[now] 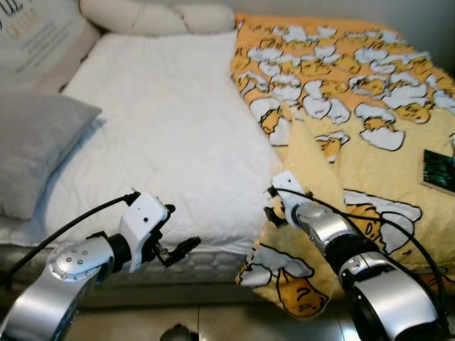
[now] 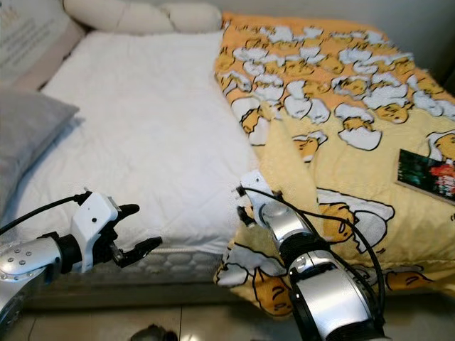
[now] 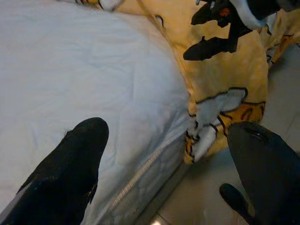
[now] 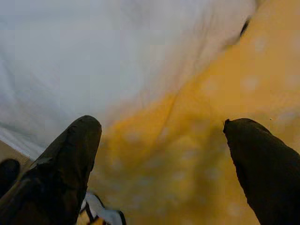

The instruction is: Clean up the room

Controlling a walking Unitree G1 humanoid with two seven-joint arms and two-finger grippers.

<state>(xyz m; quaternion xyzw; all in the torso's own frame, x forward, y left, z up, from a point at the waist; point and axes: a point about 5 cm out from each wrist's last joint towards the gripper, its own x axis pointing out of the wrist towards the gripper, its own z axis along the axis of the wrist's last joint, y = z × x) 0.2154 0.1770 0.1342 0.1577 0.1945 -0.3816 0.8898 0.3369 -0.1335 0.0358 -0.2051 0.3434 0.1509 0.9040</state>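
Here the fingers of the right gripper [image 4: 159, 154] are spread wide over the folded edge of the yellow blanket [image 1: 370, 135], near the foot edge of the bed [image 1: 163, 142], and they pinch nothing. The left gripper [image 1: 175, 250] also has its fingers apart, hovering at the foot edge above the white mattress cover [image 1: 170, 121].

The risk is probably a shallow grab: the fingers could catch only the thin top layer, so the fold slips out, or they could take the white cover together with it.

The blanket covers the right half of the bed, its long axis running from foot to head, one corner hanging over the foot edge. A book [image 2: 426, 176] lies on it near the right edge and could slide off when the blanket is pulled.
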